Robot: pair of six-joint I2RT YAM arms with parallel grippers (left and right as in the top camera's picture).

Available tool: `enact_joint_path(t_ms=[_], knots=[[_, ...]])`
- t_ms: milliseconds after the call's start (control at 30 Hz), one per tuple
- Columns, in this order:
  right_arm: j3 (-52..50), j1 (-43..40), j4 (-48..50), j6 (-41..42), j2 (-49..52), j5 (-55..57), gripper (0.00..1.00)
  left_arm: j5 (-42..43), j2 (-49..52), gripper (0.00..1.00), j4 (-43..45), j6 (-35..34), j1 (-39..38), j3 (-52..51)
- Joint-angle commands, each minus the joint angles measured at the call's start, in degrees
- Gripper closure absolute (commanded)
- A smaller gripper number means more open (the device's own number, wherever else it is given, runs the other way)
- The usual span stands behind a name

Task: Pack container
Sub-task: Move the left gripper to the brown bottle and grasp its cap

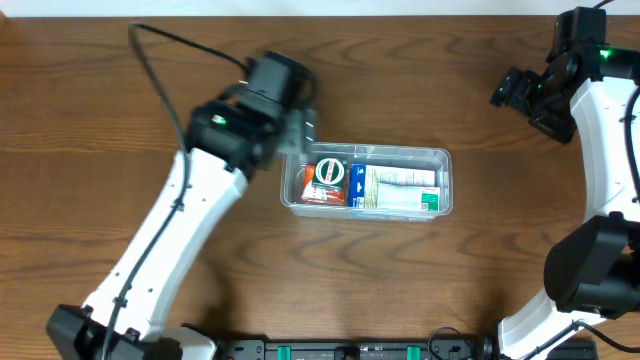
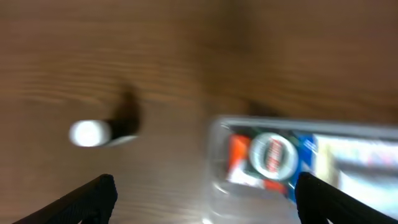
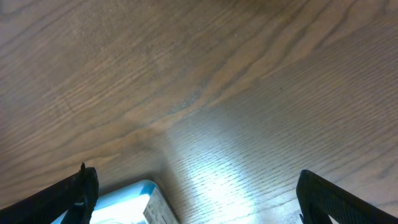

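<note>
left gripper (image 2: 206, 183): fingers spread wide, nothing between them; view blurred
container vs left fingers: clear plastic container (image 1: 400, 150) sat ahead and right of the finger gap, its near short end about level with the gap's centre, not touching
container long axis: ran left-right across the wooden table (image 1: 120, 120), crosswise to the left fingers' approach
nearer arm: left, just beside the container's left end; right was well apart
contents: orange box (image 1: 310, 192) at the left end, blue-and-white box (image 1: 395, 190) beside it filling the rest
labels: round green, white and red emblem on the orange box; print on both too small to read
stray: white round object (image 2: 87, 133) left of the container, too blurred to identify
right gripper (image 3: 196, 179): fingers wide, empty, over bare wood at the far right
</note>
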Motion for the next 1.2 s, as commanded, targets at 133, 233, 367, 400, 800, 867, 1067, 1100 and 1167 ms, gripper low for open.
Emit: enact_joint_path(t_ms=[133, 233, 367, 400, 800, 867, 1067, 1100, 1167], knots=[[1.05, -0.13, -0.02, 0.46, -0.81, 0.37, 0.01, -1.42, 4.55, 0.07, 0.68, 0.33, 12.07, -0.83], [1.05, -0.13, -0.04, 0.46, -0.81, 0.37, 0.01, 0.85, 6.36, 0.07, 2.05, 2.05, 15.21, -0.85], [1.05, -0.13, -0.02, 0.46, -0.81, 0.37, 0.01, 1.75, 9.53, 0.07, 2.82, 4.04, 16.74, -0.87], [1.05, -0.13, -0.02, 0.46, -0.81, 0.39, 0.01, 1.75, 10.29, 0.07, 2.82, 4.22, 16.83, -0.87], [1.05, -0.13, -0.04, 0.44, -0.81, 0.39, 0.01, 1.75, 19.71, 0.12, -0.37, -4.33, 17.97, -0.87], [1.05, -0.13, -0.04, 0.44, -0.81, 0.37, 0.01, 1.75, 20.04, 0.16, -0.50, -5.46, 18.01, -0.87], [1.05, -0.13, -0.04, 0.44, -0.81, 0.39, 0.01, 1.97, 20.04, 0.20, -1.46, -13.57, 17.99, -1.75], [1.05, -0.13, -0.02, 0.46, -0.81, 0.37, 0.01, 1.99, 20.09, 0.20, -1.14, -13.94, 17.99, -2.25], [1.05, -0.13, -0.04, 0.44, -0.81, 0.39, 0.01, 1.90, 20.11, 0.20, -0.63, -13.64, 18.01, -3.17]])
